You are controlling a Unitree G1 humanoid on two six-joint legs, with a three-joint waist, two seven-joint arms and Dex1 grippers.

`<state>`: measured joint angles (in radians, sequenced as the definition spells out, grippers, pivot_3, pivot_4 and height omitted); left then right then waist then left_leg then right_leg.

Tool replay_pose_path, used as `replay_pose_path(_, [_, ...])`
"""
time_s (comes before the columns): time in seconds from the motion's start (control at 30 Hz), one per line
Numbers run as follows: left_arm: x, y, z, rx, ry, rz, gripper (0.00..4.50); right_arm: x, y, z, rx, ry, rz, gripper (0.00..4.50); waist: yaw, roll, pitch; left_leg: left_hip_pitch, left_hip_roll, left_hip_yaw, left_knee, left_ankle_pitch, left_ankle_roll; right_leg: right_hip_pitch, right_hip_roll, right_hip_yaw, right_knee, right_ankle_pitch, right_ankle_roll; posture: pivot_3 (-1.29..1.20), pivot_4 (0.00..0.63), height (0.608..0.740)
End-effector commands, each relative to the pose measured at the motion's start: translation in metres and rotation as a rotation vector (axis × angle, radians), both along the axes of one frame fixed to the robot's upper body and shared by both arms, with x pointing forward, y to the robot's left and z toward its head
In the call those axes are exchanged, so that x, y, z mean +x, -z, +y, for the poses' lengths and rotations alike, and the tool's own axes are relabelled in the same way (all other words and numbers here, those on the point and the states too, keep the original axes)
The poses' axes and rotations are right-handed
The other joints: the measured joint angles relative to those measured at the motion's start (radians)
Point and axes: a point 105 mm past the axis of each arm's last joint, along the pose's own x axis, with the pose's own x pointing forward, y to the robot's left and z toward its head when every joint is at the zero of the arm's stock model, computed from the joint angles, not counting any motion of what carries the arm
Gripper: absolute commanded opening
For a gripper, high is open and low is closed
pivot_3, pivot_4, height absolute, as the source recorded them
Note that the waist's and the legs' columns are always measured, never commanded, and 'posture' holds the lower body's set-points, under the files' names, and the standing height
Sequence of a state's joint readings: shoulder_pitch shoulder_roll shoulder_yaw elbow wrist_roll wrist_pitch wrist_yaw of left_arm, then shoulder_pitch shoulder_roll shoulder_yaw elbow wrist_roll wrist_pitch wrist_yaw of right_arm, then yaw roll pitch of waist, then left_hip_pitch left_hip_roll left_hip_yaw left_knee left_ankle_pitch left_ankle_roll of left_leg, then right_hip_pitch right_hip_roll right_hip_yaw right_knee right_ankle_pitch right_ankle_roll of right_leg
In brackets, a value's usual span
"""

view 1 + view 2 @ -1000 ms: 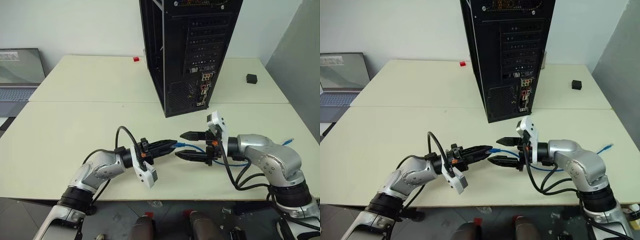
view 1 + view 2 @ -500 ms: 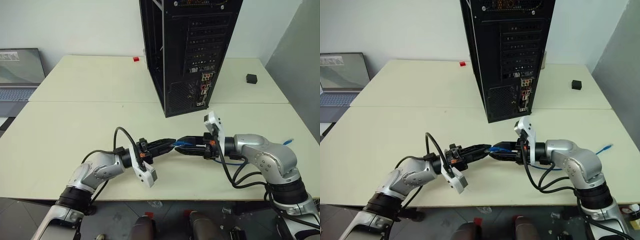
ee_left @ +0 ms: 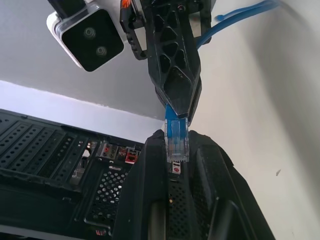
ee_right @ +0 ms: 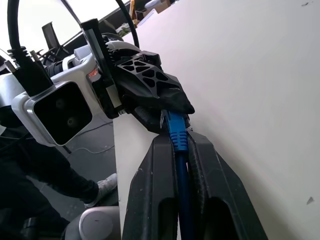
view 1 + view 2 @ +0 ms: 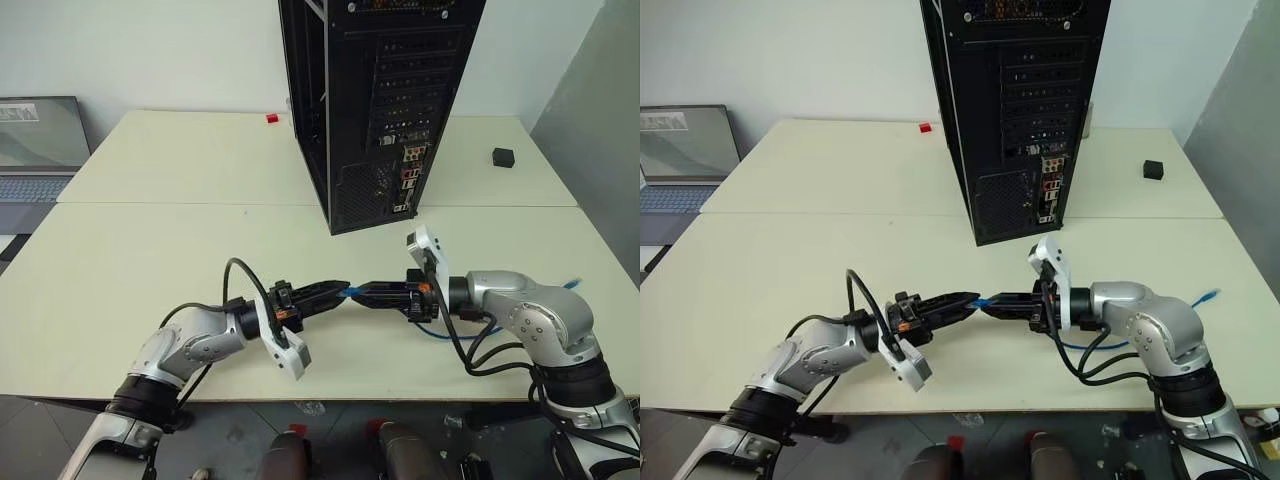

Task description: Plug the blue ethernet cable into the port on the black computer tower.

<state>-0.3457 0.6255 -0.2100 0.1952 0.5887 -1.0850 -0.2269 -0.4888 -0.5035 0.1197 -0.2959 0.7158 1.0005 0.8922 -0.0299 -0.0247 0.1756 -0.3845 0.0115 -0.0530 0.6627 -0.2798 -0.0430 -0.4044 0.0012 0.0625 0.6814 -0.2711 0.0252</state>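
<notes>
The blue ethernet cable (image 5: 349, 291) hangs a little above the table (image 5: 150, 260), held between both grippers in front of the black computer tower (image 5: 380, 100). My left gripper (image 5: 340, 289) is shut on its clear plug (image 3: 176, 142). My right gripper (image 5: 364, 293) faces it tip to tip, shut on the cord just behind the plug (image 4: 177, 135). The rest of the cord loops under my right arm (image 5: 440, 335) toward the table's right edge (image 5: 575, 284). The tower's rear connectors (image 5: 408, 180) face me. The port among them is too small to pick out.
An open laptop (image 5: 40, 145) sits at the far left. A small black cube (image 5: 503, 157) lies right of the tower, and a small red piece (image 5: 272, 118) left of it. Black robot wires (image 5: 480, 355) hang by my right arm.
My right gripper's fingers, wide apart a second ago, have closed on the cord behind the plug. The left gripper has kept its hold and place.
</notes>
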Motion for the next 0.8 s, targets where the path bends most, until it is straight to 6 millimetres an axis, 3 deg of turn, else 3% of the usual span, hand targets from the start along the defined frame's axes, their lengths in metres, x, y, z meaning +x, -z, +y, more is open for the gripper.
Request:
replay_pose_path(0.03, [-0.006,-0.005,-0.001,-0.028,0.033,-0.001,0.63,-0.004,-0.01,0.0,0.013,-0.029,-0.011,0.01,0.0,0.0,0.0,0.0,0.0,0.0,0.0,0.0,0.0,0.0,0.0,0.0,0.0,0.0,0.0,0.0,0.15,0.74])
replay_pose_path(0.07, [-0.006,-0.006,0.0,-0.037,0.034,0.004,0.98,-0.004,-0.009,0.0,0.011,-0.03,-0.009,0.01,0.0,0.0,0.0,0.0,0.0,0.0,0.0,0.0,0.0,0.0,0.0,0.0,0.0,0.0,0.0,0.0,0.15,0.74])
replay_pose_path(0.3, [-0.002,-0.007,0.006,-0.047,0.012,0.054,2.26,-0.005,-0.008,-0.001,-0.002,-0.031,-0.02,0.01,0.0,0.0,0.0,0.0,0.0,0.0,0.0,0.0,0.0,0.0,0.0,0.0,0.0,0.0,0.0,0.0,0.15,0.74])
replay_pose_path(0.33, [-0.002,-0.007,0.006,-0.047,0.014,0.061,2.64,-0.005,-0.008,-0.002,-0.003,-0.029,-0.021,0.01,0.0,0.0,0.0,0.0,0.0,0.0,0.0,0.0,0.0,0.0,0.0,0.0,0.0,0.0,0.0,0.0,0.15,0.74])
replay_pose_path(0.4, [-0.003,-0.006,0.007,-0.045,0.019,0.081,2.9,-0.003,-0.009,-0.003,0.0,-0.019,-0.026,0.01,0.0,0.0,0.0,0.0,0.0,0.0,0.0,0.0,0.0,0.0,0.0,0.0,0.0,0.0,0.0,0.0,0.15,0.74])
replay_pose_path(0.53, [0.018,-0.004,0.019,-0.148,-0.134,0.252,3.74,0.018,-0.026,-0.019,0.021,0.133,-0.147,0.01,-0.001,0.0,0.0,0.0,0.0,0.0,0.0,0.0,0.0,0.0,0.0,0.0,0.0,0.0,0.0,0.0,0.15,0.74])
replay_pose_path(0.63, [0.033,-0.01,0.012,-0.32,-0.218,0.488,3.78,0.04,-0.058,-0.025,0.079,0.31,-0.3,0.01,-0.002,0.0,0.0,0.0,0.0,0.0,0.0,0.0,0.0,0.0,0.0,0.0,0.001,0.0,0.0,0.0,0.15,0.74])
replay_pose_path(0.8, [0.051,-0.028,-0.007,-0.588,-0.262,0.812,3.78,0.064,-0.062,-0.032,-0.019,0.512,-0.49,0.01,-0.001,0.0,0.0,-0.002,0.0,-0.001,0.001,0.0,0.0,-0.001,0.001,-0.002,0.0,0.0,0.0,0.0,0.15,0.74])
